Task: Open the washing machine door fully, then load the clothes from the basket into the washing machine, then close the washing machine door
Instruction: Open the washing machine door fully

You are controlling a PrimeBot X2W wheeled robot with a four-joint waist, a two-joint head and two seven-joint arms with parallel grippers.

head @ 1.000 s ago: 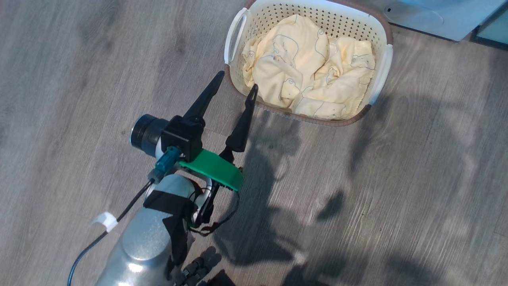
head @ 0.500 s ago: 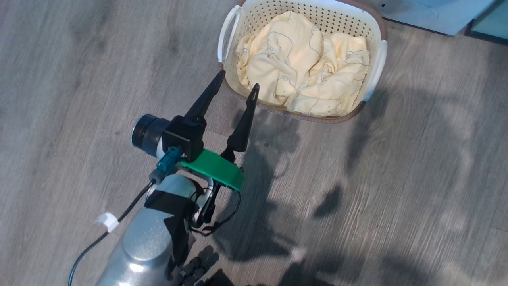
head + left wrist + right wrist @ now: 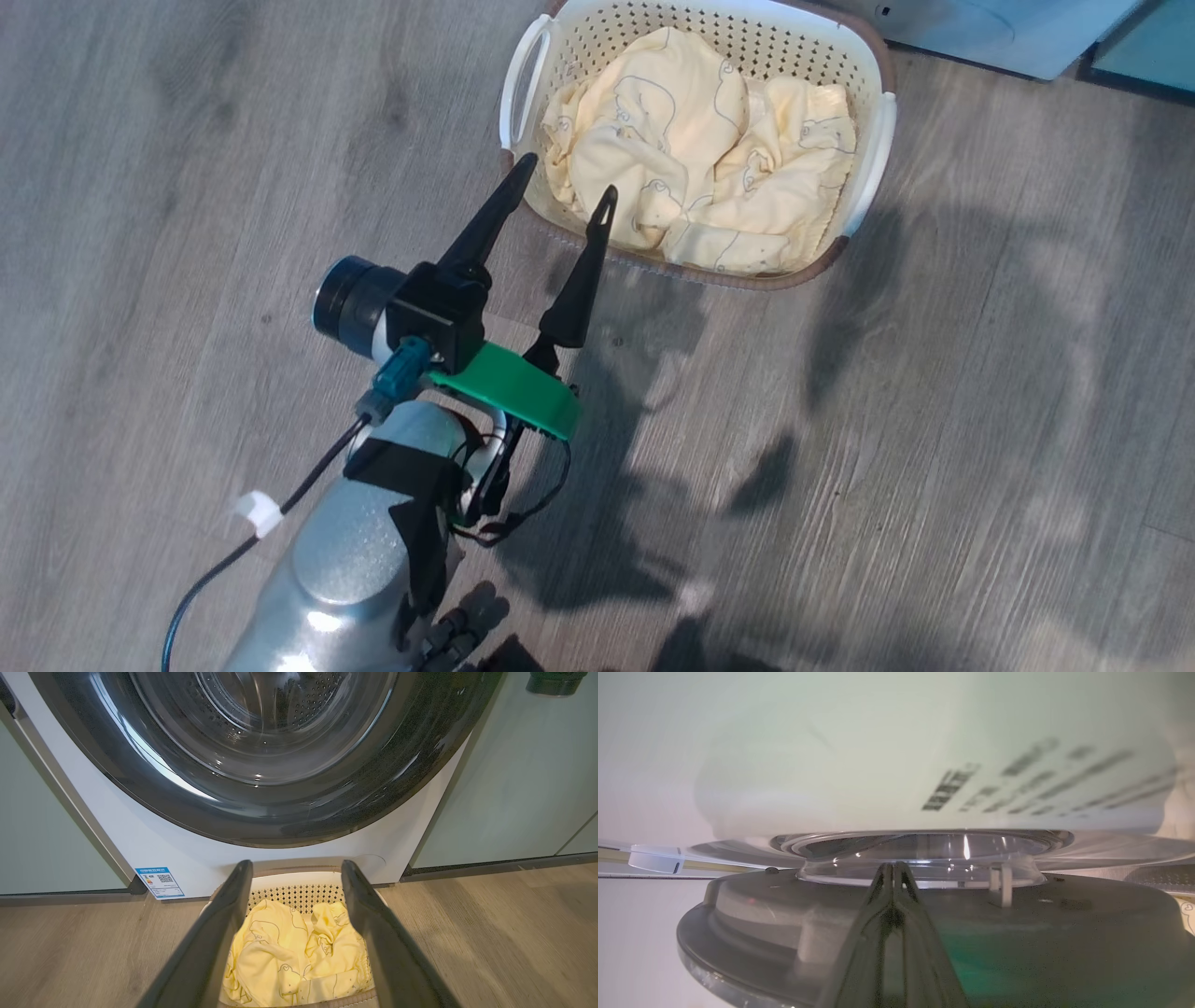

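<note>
The left gripper (image 3: 565, 182) stands wide open and empty, fingertips at the near rim of the basket (image 3: 870, 177). The clothes (image 3: 691, 159) lie heaped inside, just beyond. The right gripper (image 3: 893, 868), closed on nothing, points at the washing machine door (image 3: 1017, 933).

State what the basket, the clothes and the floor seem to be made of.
Basket: moulded plastic, cream, smooth with a slight sheen; rows of regular punched holes and rigid white handles. Clothes: soft woven or knit fabric, matt pale yellow; it crumples in folds. Floor: wood-look planks, matt grey grain; real wood or laminate cannot be told.
</note>
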